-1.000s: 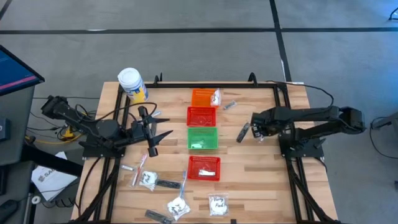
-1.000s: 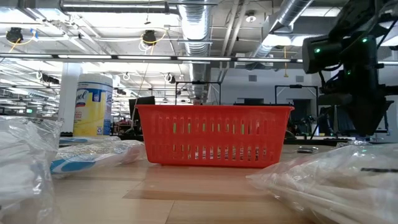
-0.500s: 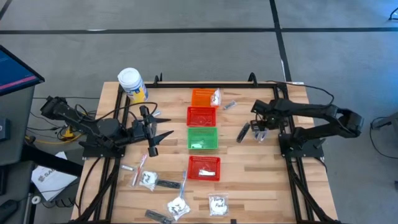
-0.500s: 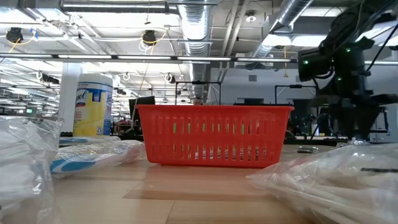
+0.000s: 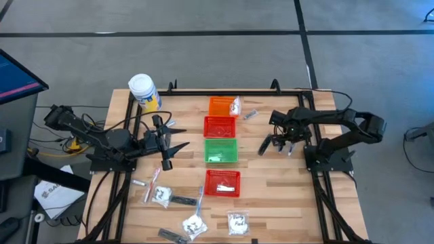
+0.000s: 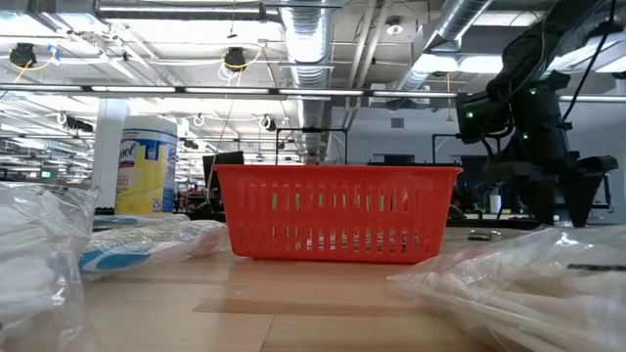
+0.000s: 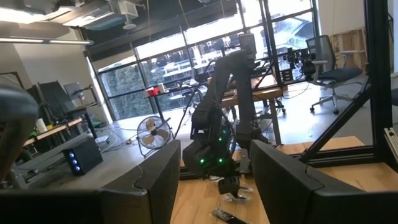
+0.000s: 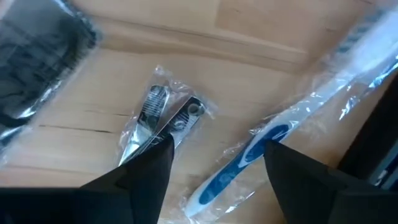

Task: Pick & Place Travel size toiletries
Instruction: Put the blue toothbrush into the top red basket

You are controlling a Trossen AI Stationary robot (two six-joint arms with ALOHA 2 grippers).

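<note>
Right end effector (image 5: 281, 144) hovers fingers spread, empty, over clear-wrapped silvery nail clippers (image 8: 163, 116) and wrapped blue-white toothbrush (image 8: 292, 121) on wooden tabletop (image 5: 285, 190), right of green mesh basket (image 5: 221, 150). Left end effector (image 5: 178, 148) waits open near left edge. More sachets near front edge.

Even overhead light, blurred near foreground, window glare
</note>
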